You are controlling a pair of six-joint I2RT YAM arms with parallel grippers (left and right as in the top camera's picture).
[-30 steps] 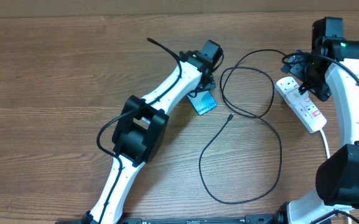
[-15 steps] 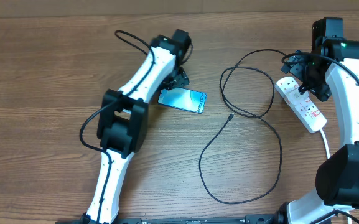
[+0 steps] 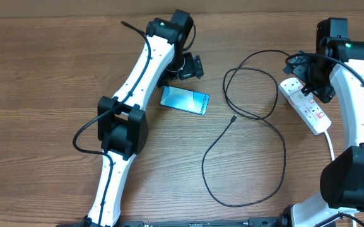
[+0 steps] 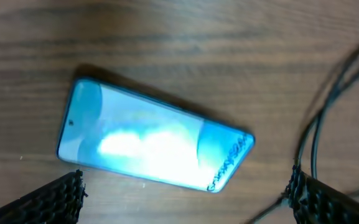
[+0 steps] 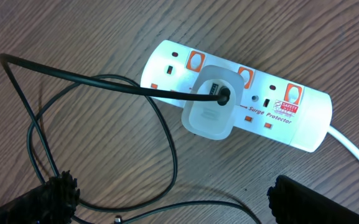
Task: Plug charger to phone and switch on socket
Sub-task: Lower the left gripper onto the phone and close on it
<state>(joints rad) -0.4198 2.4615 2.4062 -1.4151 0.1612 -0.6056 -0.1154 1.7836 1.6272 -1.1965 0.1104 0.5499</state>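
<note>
Over the last second the left arm [image 3: 145, 69] was swung off the phone [image 3: 185, 101] and drawn back to the phone's far side. The phone itself was shifted a little to the left and left lying flat. The right arm [image 3: 352, 94], the socket [image 3: 305, 104] and the charger [image 3: 202, 162] were not seen to move.

The phone was found screen up on the wooden table [image 3: 55, 75], its lettered end turned to the right. The left arm was stretched past the phone's left end, and the left gripper [image 3: 191, 66] was held above the table just beyond the phone's far edge. In the left wrist view its fingers were spread wide at either side of the phone, with nothing held.

The right arm was raised well to the right of the phone. The right gripper [image 3: 311, 79] was poised over the socket's far end with its fingers parted and nothing between them.

The socket lay far to the right of the phone, with its thick white cord [image 3: 330, 146] running toward the near edge. The state of its red switches [image 5: 195, 62] could not be told.

The charger was laid in wide loops between the phone and the socket. It was plugged into a white adapter [image 5: 209, 112] seated in the socket's middle outlet. Its small connector [image 3: 232, 118] lay free on the table, to the right of the phone and a little nearer, clear of it.
</note>
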